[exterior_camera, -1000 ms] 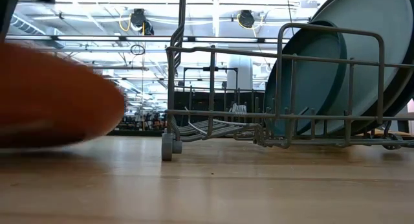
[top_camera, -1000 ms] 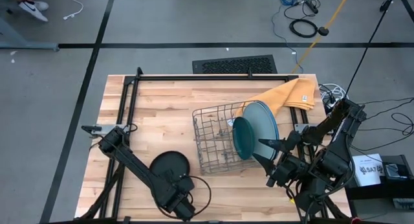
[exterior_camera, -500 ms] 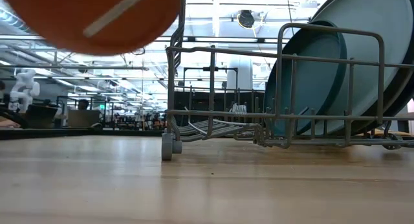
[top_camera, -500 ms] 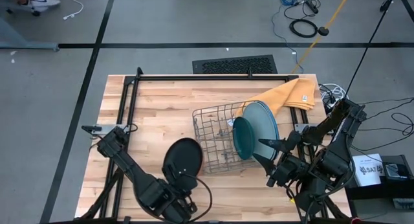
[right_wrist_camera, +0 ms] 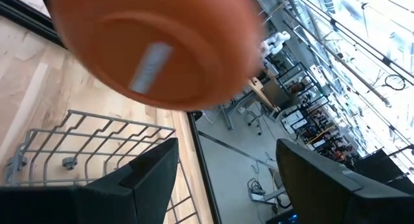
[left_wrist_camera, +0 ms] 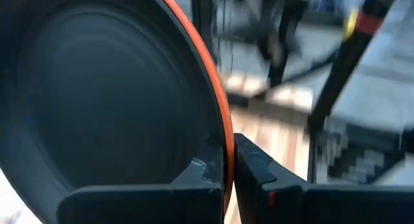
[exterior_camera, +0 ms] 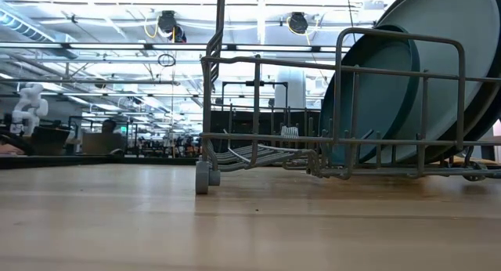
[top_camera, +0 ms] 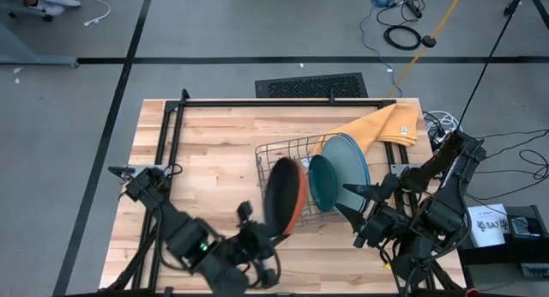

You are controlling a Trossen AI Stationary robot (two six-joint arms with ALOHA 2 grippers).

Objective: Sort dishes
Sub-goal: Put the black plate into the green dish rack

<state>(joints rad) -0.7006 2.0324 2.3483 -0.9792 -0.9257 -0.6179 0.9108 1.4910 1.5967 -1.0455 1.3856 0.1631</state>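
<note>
The left hand [top_camera: 257, 239] is clamped on the rim of the orange-red plate [top_camera: 285, 196], which stands nearly on edge above the wire rack [top_camera: 276, 155], just ahead of the hand. Beyond it, the dark teal plate [top_camera: 322, 182] and the larger plates [top_camera: 352, 164] already stand upright in the rack. The right hand [top_camera: 353, 203] waits with its fingers wide apart beside the rack, holding nothing. Judging by this, the sorting seems well along; this plate is not yet slotted in.
</note>
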